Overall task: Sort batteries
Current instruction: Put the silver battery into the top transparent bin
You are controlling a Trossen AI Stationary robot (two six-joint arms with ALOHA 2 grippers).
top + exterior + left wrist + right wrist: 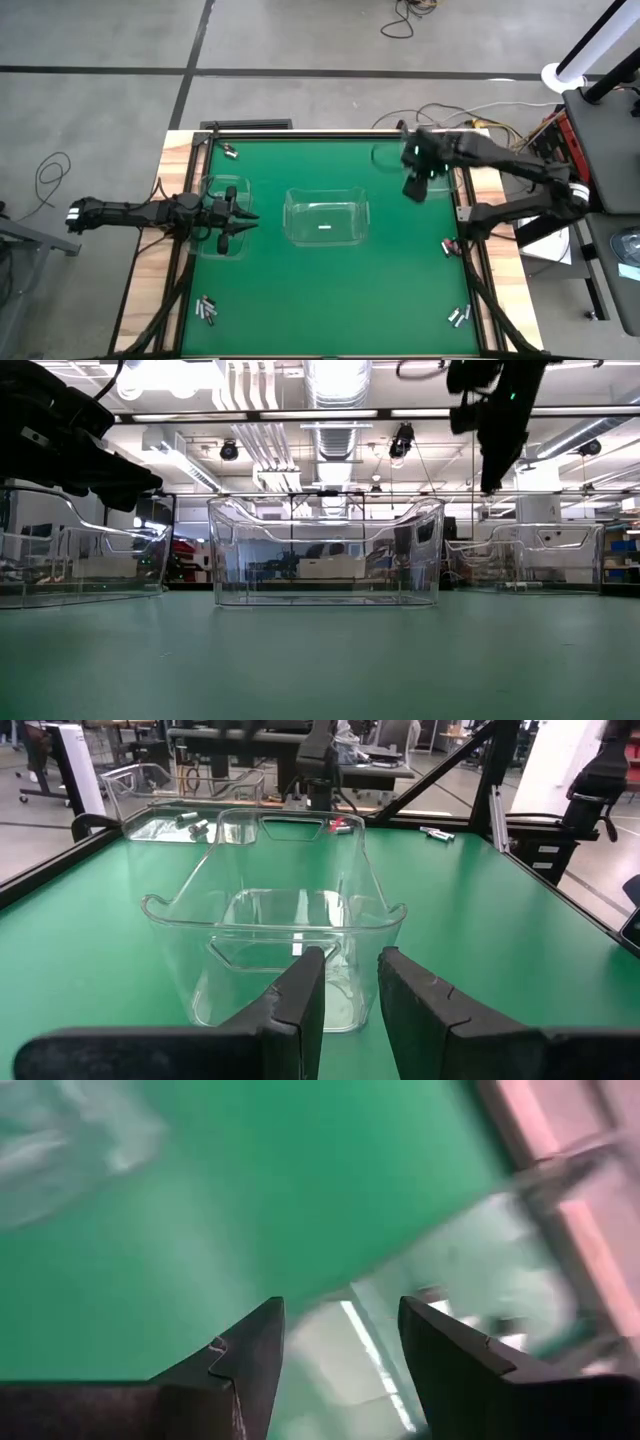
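Green table (330, 280): batteries (206, 309) lie at its near corners, unsorted, the middle bin (325, 219) empty. My left gripper (240, 222) hovers narrowly open, empty; right gripper (414, 186) open, empty, farther back. I judge a pickup comes next.

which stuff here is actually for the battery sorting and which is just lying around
For the job:
- batteries in loose clusters: front left, front right, back left
- red batteries at the right edge
- clear bins: left, middle, right
- left gripper, right gripper

Lying about:
- cables on the floor
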